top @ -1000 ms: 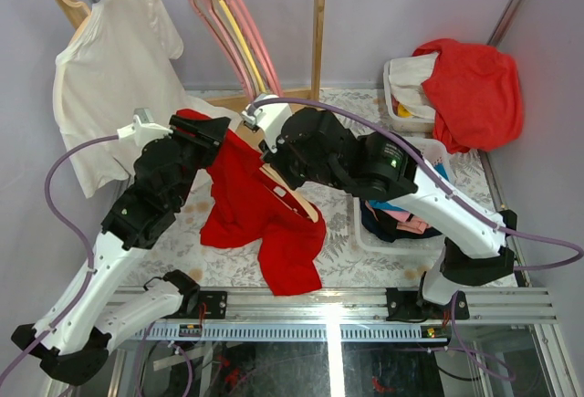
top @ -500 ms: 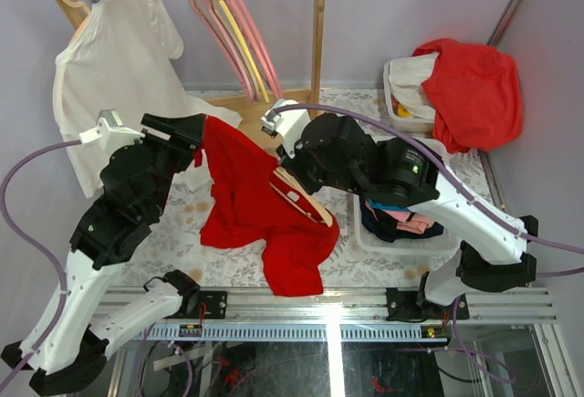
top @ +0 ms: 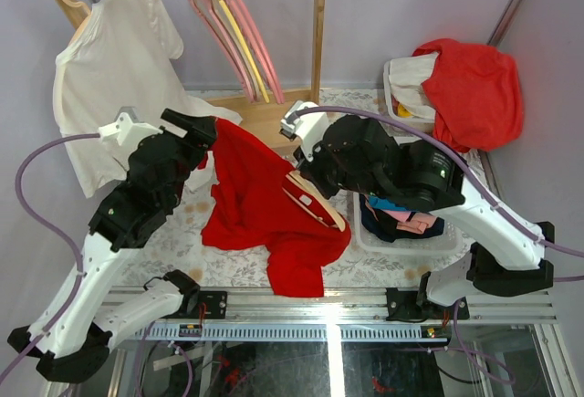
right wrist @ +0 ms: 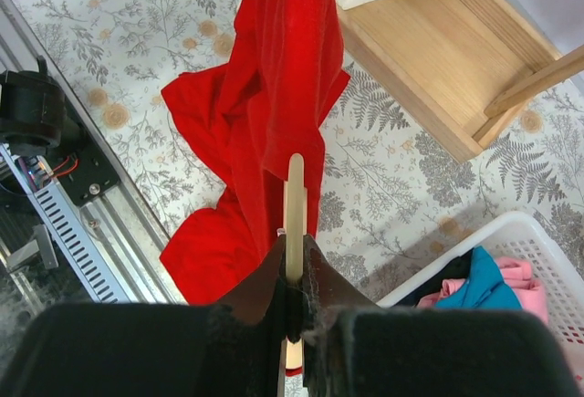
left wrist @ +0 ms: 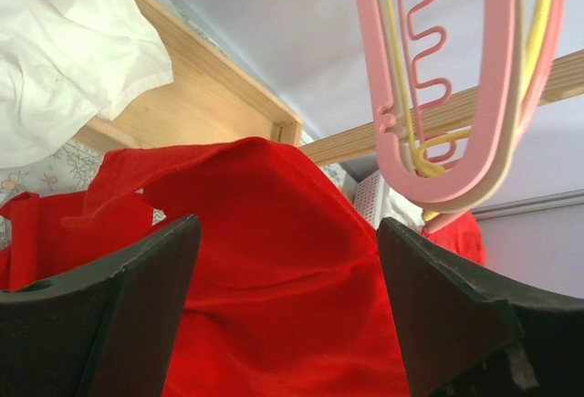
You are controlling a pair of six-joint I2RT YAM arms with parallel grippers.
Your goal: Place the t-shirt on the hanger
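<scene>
1. Red cloth is what to look at first. The t-shirt falls in a long, creased drape from beside your left arm down to the bench, where its lower end lies bunched near the front rail.
2. The hanger, pale wood, lies slanted against the shirt's right side with red fabric on both sides of it. From above I cannot tell whether its arm is inside the collar or only resting on the cloth.
3. The right jaws are clamped on the hanger; the right wrist view shows them pinching the thin wooden edge, with the shirt hanging beyond it.
4. The left jaws stand wide apart. The left wrist view shows the shirt filling the gap between them, but neither finger pinches it.
5. My reading is that you are mid-threading: the hanger is held at the shirt and the garment is not yet seated on both arms.
6. The next move probably calls for the left jaws to draw back clear of the cloth. Meanwhile the right side holds the wood steady.
7. The fabric looks thin and limp, so expect it to slide off the sloping wood if it is let go.
8. Farther out, a white t-shirt and pink hangers hang on the rack behind. A basket of clothes sits to the right.
</scene>
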